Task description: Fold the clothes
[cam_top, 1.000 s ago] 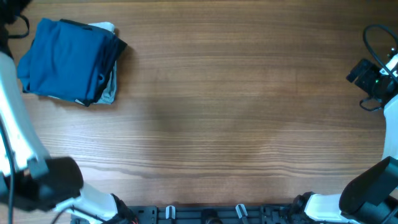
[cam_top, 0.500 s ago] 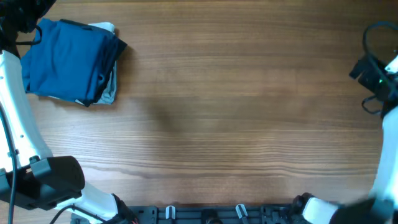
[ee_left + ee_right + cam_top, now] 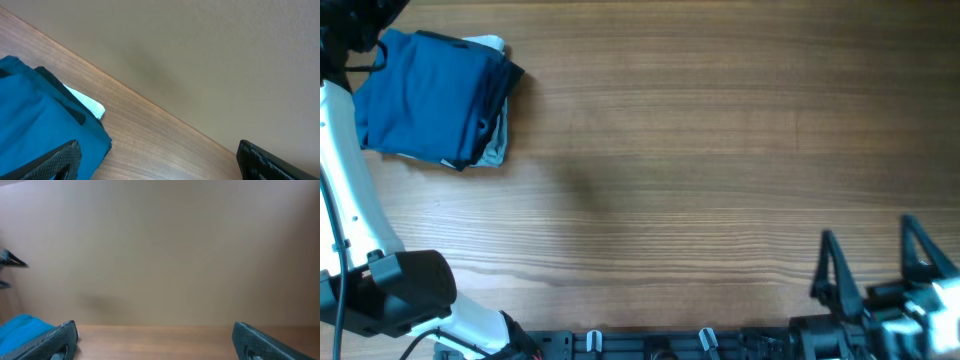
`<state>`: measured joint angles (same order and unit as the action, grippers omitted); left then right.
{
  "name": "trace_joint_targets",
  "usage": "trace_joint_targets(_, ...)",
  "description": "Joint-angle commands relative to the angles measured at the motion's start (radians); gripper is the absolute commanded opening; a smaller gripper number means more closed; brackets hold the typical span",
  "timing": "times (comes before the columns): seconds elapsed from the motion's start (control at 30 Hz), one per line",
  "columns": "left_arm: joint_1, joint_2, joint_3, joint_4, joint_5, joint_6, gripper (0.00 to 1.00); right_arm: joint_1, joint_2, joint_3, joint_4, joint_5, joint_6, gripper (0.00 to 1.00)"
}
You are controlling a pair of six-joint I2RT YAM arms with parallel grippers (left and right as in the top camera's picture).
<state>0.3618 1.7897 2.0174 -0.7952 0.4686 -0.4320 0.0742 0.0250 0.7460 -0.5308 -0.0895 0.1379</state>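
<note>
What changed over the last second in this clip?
The right gripper swung from the right edge of the table to its near right corner, jaws open and empty. The left gripper opened beside the blue shirt, whose left edge seems to have settled. The shirt stayed folded on the darker garments.

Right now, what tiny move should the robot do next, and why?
Probably pull the left gripper away from the blue shirt. The shirt lies folded atop the pile, and both this gripper and the right gripper stand open, holding nothing.
</note>
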Motion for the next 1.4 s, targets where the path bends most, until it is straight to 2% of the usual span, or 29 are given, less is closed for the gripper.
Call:
trace_joint_targets(0.0, -0.002, -0.009, 0.000, 0.004, 0.002, -0.002, 1.00, -0.039, -0.013, -0.217, 0.172, -0.016, 0.052, 1.00)
trace_joint_targets(0.1, -0.002, -0.009, 0.000, 0.004, 0.002, -0.002, 1.00, -0.048, -0.017, -0.527, 0.555, -0.015, 0.053, 0.99)
trace_joint_targets(0.2, -0.002, -0.009, 0.000, 0.004, 0.002, -0.002, 1.00, -0.048, -0.017, -0.654, 0.678, -0.011, 0.053, 0.99)
trace_joint_targets(0.33, -0.002, -0.009, 0.000, 0.004, 0.001, -0.002, 1.00, -0.050, -0.021, -0.735, 0.679, -0.003, 0.046, 1.00)
trace_joint_targets(0.4, -0.002, -0.009, 0.000, 0.004, 0.002, -0.002, 1.00, -0.053, -0.021, -0.741, 0.602, 0.021, 0.047, 1.00)
trace_joint_targets(0.57, -0.002, -0.009, 0.000, 0.004, 0.002, -0.002, 1.00, -0.056, -0.009, -0.741, 0.534, 0.022, 0.048, 1.00)
trace_joint_targets(1.03, -0.014, -0.021, -0.002, -0.016, 0.001, -0.002, 1.00, -0.056, -0.007, -0.741, 0.533, 0.022, 0.048, 1.00)
trace_joint_targets(1.13, -0.090, -0.172, -0.009, -0.116, 0.000, -0.001, 1.00, -0.056, -0.007, -0.741, 0.533, 0.022, 0.048, 1.00)
trace_joint_targets(1.23, -0.209, -0.358, -0.055, -0.119, -0.103, 0.035, 1.00, -0.056, -0.007, -0.741, 0.533, 0.022, 0.048, 1.00)
trace_joint_targets(1.3, -0.364, -0.578, -0.214, -0.114, -0.256, 0.035, 1.00, -0.056, -0.007, -0.741, 0.533, 0.022, 0.048, 1.00)
trace_joint_targets(1.37, -0.412, -0.746, -0.389, -0.103, -0.310, 0.035, 1.00, -0.056, -0.007, -0.741, 0.533, 0.022, 0.048, 1.00)
